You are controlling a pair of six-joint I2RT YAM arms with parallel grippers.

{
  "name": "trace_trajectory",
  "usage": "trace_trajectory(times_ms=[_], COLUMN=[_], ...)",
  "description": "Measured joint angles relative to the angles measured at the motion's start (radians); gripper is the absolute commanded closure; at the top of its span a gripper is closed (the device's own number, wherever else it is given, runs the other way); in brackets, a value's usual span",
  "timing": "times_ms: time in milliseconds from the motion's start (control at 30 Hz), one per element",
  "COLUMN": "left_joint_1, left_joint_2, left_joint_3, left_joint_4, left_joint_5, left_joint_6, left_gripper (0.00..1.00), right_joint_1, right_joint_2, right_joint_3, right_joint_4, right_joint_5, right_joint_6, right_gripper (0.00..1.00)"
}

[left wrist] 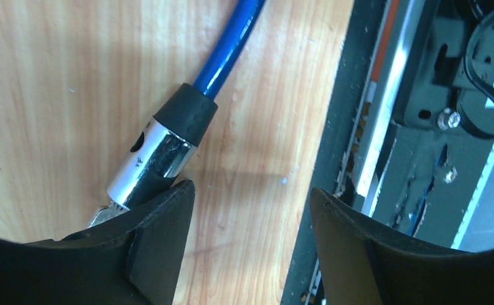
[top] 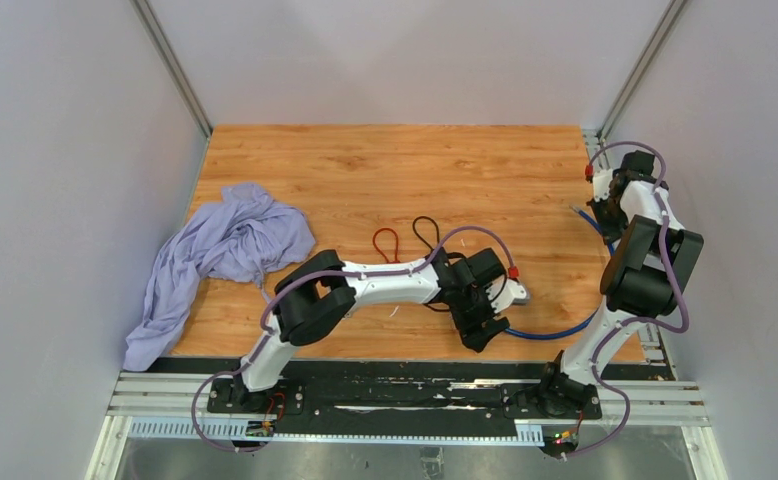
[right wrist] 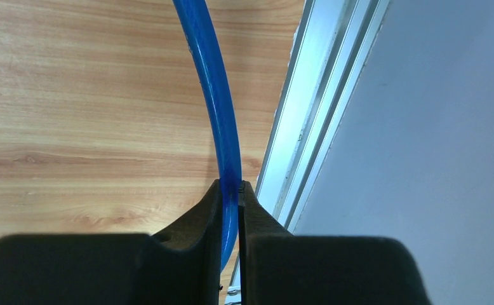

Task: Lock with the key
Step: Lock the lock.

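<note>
Pinches springy, slick blue cable (right wrist: 216, 108) at right edge of table with right gripper (right wrist: 230, 190); holds left gripper (left wrist: 251, 197) apart beside rigid chrome lock end (left wrist: 152, 159), probably firmest to grasp

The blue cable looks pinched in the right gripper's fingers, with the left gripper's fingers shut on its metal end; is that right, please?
Not quite: in the left wrist view the left gripper has its fingers open, the metal end beside them, ungripped. The right gripper does pinch the blue cable.
</note>
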Motion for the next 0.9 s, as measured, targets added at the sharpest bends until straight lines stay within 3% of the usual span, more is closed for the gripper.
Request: trace_trajectory(times_ms=[533, 900], left_joint_1=[0.085, 0.105], left_joint_2=[0.161, 0.224], left_joint_3=[0.211, 0.31], left_joint_4=[0.104, 0.106], left_joint_5=[-0.045, -0.127], left_joint_6=[-0.196, -0.225], left_gripper=[0.26, 0.26], right_joint_1=[0.0, 0.002], right_joint_2=[-0.129, -0.204], right_joint_3=[-0.188, -0.265], right_joint_4=[-0.01, -0.058], right_joint_5=[0.023, -0.139], right_joint_6=[0.007, 0.094], right_gripper=[0.99, 0.99])
